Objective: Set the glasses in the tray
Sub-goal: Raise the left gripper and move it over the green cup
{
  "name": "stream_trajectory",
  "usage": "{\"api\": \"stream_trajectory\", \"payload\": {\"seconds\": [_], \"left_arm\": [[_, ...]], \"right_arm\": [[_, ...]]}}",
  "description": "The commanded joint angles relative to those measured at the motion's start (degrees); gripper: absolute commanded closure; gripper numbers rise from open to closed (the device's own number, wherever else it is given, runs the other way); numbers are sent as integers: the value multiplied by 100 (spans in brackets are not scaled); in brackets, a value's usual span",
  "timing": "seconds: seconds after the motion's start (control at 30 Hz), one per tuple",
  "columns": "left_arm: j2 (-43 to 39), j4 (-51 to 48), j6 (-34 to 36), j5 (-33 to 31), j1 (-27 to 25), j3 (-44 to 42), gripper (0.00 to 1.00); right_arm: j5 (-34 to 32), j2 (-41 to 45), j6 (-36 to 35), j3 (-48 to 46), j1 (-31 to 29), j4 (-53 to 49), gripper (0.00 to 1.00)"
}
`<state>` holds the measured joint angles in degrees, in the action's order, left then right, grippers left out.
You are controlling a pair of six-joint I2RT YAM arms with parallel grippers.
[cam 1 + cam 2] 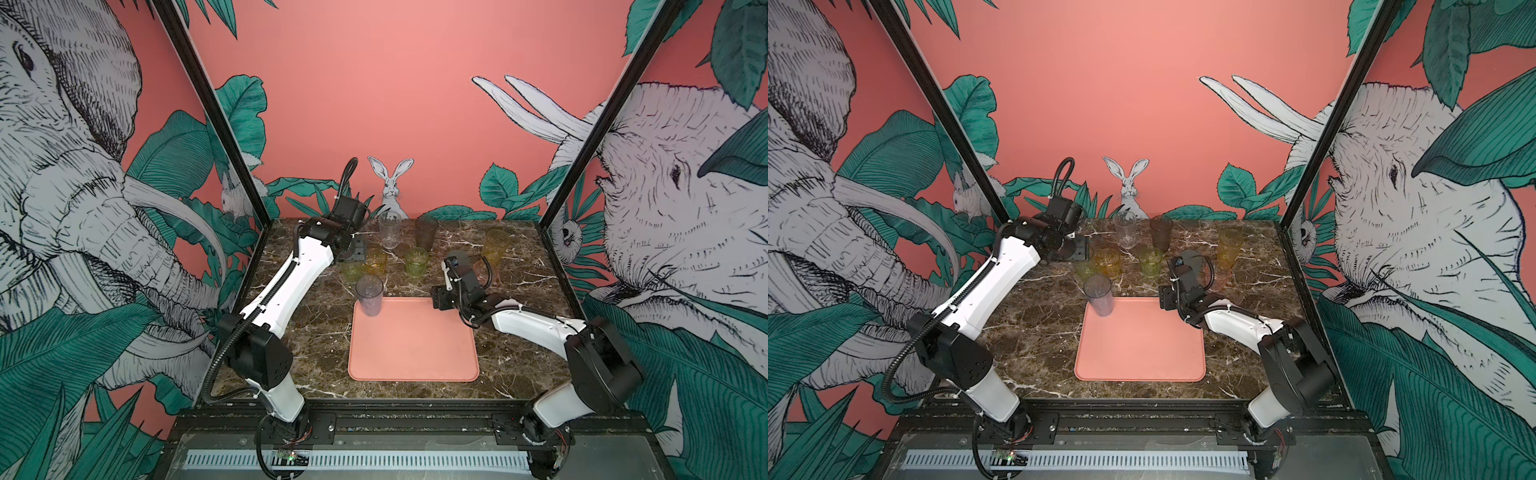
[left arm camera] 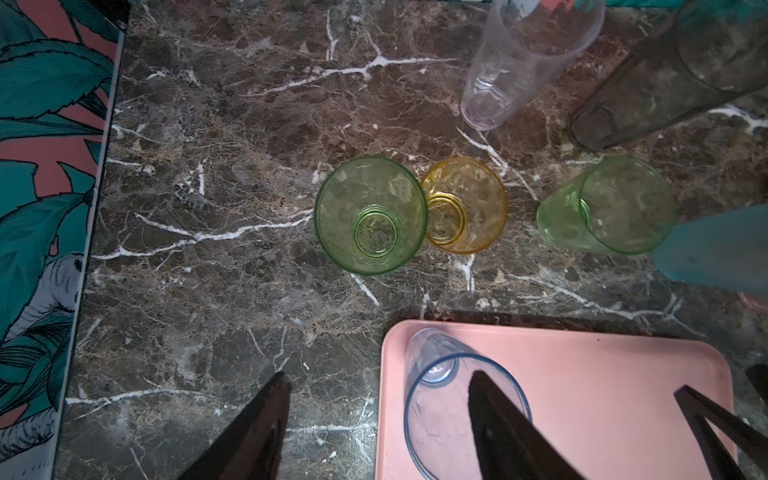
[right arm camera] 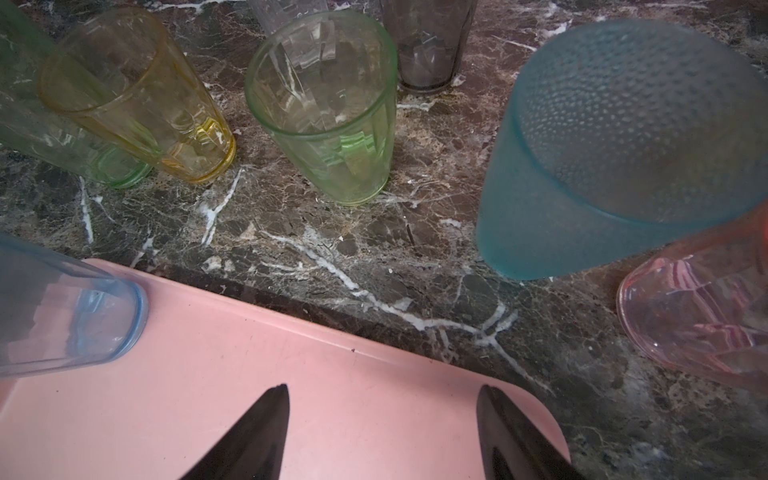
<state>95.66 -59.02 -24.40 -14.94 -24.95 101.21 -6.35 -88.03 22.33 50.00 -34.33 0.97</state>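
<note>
Tray (image 1: 413, 345): pink and flat on the marble bench (image 1: 311, 332); it sits toward the bench's near edge, about midway across
Grey glass (image 1: 369, 296): upright in the tray's far left corner; nothing grips it
Left gripper (image 2: 378, 374): fingers spread and holding nothing; raised near the tray's far left corner; in the wrist view one finger (image 2: 498, 415) crosses the grey glass's mouth
Right gripper (image 3: 384, 388): fingers apart and empty; over the tray's far right corner
Short glasses: yellow-green glass (image 1: 352, 270) just beside amber glass (image 1: 375, 259); green glass (image 1: 416, 262) a little apart from them; all on the bench just beyond the tray's far edge
Tall glasses: clear glass (image 1: 390, 228) and dark glass (image 1: 426, 232) side by side at the bench's far edge; tall amber glass (image 1: 494, 245) toward its far right corner
Blue frosted glass (image 3: 623, 145) and pink glass (image 3: 698, 316): close together on the bench beyond the tray's far right corner; I cannot tell whether they touch
</note>
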Motion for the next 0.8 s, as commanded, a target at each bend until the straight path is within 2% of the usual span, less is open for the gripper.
{"api": "stream_trajectory", "payload": {"seconds": [0.0,0.2,0.77], "left_arm": [[-127,193,-155,-43,210,-68,29],[-74,546,-248,-139,362,-274,27],[542,882,-485,371,593,-374,28]], "right_arm": [[9,-4,41,159,18,15,27],[-6,-11,35,168,22,-1,27],[1,-57,35,203,18,-34,26]]}}
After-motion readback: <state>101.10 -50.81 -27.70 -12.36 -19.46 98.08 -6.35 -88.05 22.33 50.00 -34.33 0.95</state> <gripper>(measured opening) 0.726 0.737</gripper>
